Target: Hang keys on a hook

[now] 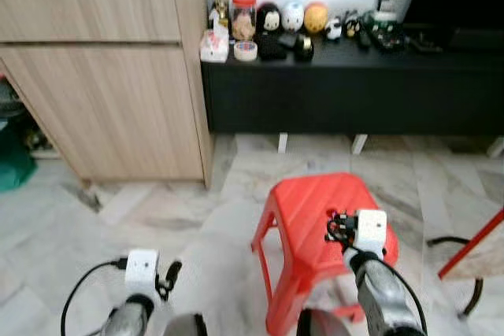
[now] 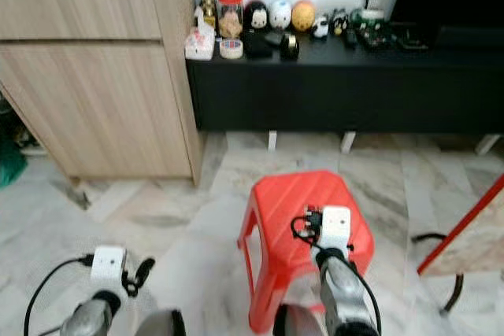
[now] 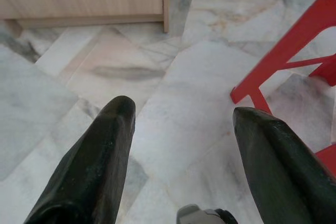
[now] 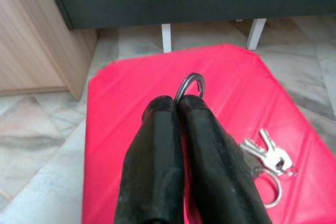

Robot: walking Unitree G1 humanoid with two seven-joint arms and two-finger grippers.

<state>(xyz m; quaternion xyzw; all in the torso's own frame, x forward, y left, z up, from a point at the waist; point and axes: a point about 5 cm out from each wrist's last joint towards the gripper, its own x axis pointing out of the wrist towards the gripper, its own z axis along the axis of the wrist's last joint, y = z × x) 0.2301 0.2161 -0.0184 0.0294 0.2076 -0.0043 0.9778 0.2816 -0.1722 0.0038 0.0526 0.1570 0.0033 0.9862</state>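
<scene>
The right gripper (image 4: 178,103) hangs over the red stool (image 4: 131,129), which stands at about five o'clock in the head views, in front of the black cabinet (image 1: 346,92). Its two black fingers (image 4: 157,145) are pressed together, and a metal key ring (image 4: 190,85) stands up from between their tips, pinched by its lower arc. Gripping the thin ring rather than the flat keys makes sense: the open loop stays free to slip over a hook later.

The keys (image 4: 270,156) lie on the stool top at about four o'clock from the fingertips in the right wrist view, with a second ring (image 4: 270,195) beside them. I cannot tell whether the pinched ring is linked to that bunch; if it is, the bunch is not yet lifted clear and rests on the red plastic.

The left gripper (image 3: 184,145) idles low at about seven o'clock in the head views, its fingers (image 3: 100,150) spread wide apart over the marble floor (image 3: 173,103), holding nothing, one stool leg (image 3: 283,56) just beside it.

A wooden cupboard (image 1: 102,76) stands at ten o'clock, and small figurines and jars (image 1: 268,21) crowd the cabinet's surface at twelve. No hook can be made out, so the task seems at its early stage: grasp made, carrying and hanging still ahead. The slim ring could slip or twist between the fingers when raised.
</scene>
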